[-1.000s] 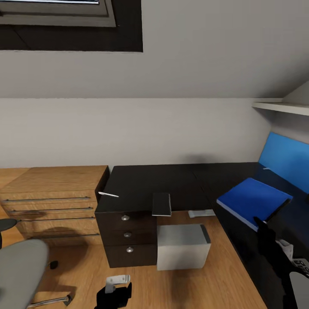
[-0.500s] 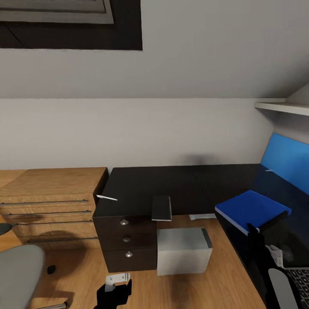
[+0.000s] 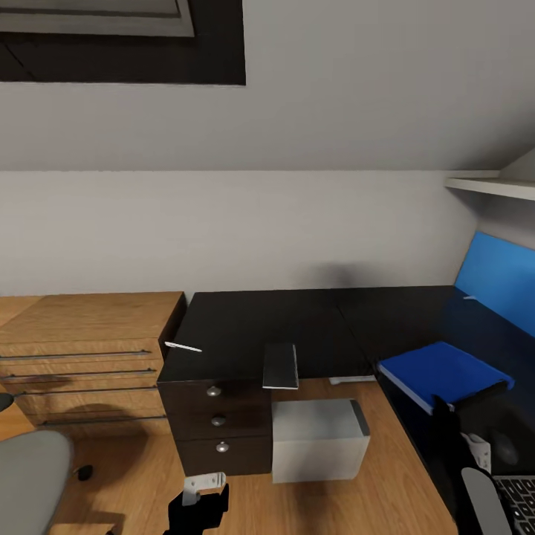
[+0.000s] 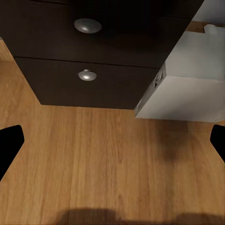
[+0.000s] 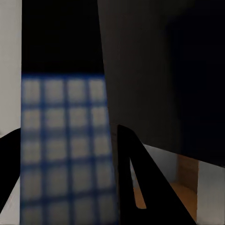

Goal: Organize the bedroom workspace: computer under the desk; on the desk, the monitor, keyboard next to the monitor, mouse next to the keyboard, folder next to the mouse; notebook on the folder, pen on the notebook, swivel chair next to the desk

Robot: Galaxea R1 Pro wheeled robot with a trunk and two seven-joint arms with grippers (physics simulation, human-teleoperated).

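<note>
The black L-shaped desk [image 3: 312, 319] fills the room's corner. The white pen [image 3: 183, 347] lies on its left wing, and the dark notebook [image 3: 280, 365] overhangs the front edge. Below stands the grey-white computer [image 3: 319, 440]. On the right wing is the blue folder [image 3: 444, 369], with my right gripper [image 3: 467, 399] shut on its near edge; it shows blurred blue between the fingers [image 5: 133, 159] in the right wrist view. The keyboard [image 3: 518, 496] shows at the corner, with a faint dark shape [image 3: 506, 448], perhaps the mouse. My left gripper [image 3: 198, 504] hangs open over the floor. The swivel chair [image 3: 30, 475] is lower left. The monitor is out of view.
An oak dresser [image 3: 82, 349] with bar handles adjoins the desk's left end. A blue wall panel [image 3: 496, 286] and a white shelf [image 3: 490, 186] are at the right. Desk drawers with silver knobs [image 4: 87, 26] face my left gripper. A small pale object [image 3: 351, 379] lies behind the computer.
The whole view has shifted, so the camera moved. My right gripper has brought the folder lower and flatter onto the desk's right wing. The left gripper looks unchanged.
</note>
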